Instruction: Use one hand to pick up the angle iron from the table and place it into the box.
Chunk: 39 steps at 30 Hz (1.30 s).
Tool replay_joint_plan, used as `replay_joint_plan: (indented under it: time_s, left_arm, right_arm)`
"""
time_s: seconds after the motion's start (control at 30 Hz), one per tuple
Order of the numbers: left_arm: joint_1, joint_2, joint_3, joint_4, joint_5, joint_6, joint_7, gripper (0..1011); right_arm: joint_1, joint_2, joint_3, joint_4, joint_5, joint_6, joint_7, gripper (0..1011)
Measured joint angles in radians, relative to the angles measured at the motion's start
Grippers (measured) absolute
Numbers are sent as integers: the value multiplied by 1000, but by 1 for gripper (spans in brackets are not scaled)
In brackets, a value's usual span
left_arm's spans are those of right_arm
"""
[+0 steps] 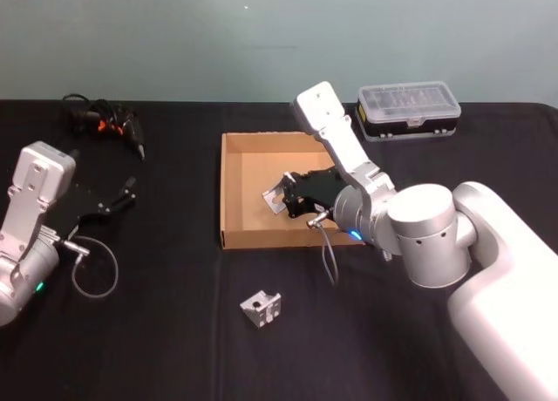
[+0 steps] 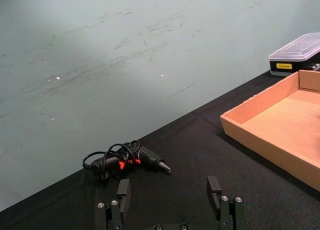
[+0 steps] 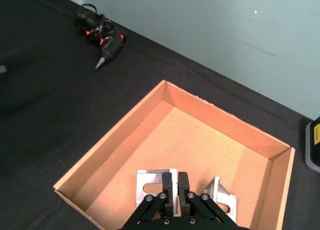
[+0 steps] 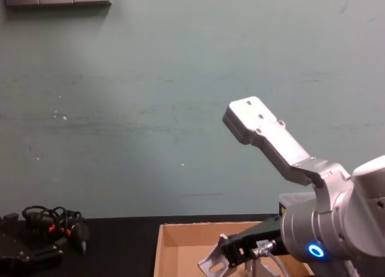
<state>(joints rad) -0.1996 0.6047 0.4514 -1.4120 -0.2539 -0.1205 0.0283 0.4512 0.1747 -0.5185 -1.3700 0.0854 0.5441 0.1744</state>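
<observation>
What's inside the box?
Two angle irons: one held by the right gripper, another beside it. That gripper hides the box floor beneath. The left gripper idles apart.

No text can be read; the yellow label [image 2: 283, 66] on the plastic case [image 1: 409, 110] is too small.

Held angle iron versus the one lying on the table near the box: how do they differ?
The held angle iron is clamped in the right tool; the loose angle iron lies untouched. The held one is within the box walls; the loose one is on the table, outside the box's near wall. Both are silver metal brackets. The left tool idles open at left.
</observation>
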Motion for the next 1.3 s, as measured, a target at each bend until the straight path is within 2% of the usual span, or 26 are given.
replay_joint_plan:
  time_s: [0.27,0.73,0.8,0.9,0.97,1.0,1.03,1.1,1.13,1.3]
  left_arm:
    - [0,0,0,0,0,0,0,1000]
    - [0,0,0,0,0,0,0,1000]
    - [0,0,0,0,0,0,0,1000]
    - [0,0,0,0,0,0,0,1000]
    - [0,0,0,0,0,0,0,1000]
    - [0,0,0,0,0,0,0,1000]
    - [0,0,0,0,0,0,0,1000]
    - [0,0,0,0,0,0,0,1000]
    - [0,0,0,0,0,0,0,1000]
    - [0,0,0,0,0,0,0,1000]
  right_arm:
    - [22,-28,0,64,-27,-12,6,71]
    - [25,-49,4,97,-63,-15,16,75]
    - [22,-50,8,97,-68,-14,16,152]
    - [17,-52,15,95,-74,-19,16,205]
    - [11,-52,21,88,-79,-25,16,302]
    - [8,-51,22,84,-81,-28,16,302]
    - [3,-49,27,76,-84,-32,16,317]
    - [-3,-47,32,64,-86,-36,16,420]
    - [-11,-44,38,49,-88,-40,15,420]
    - [-42,-28,61,-16,-88,-44,21,626]
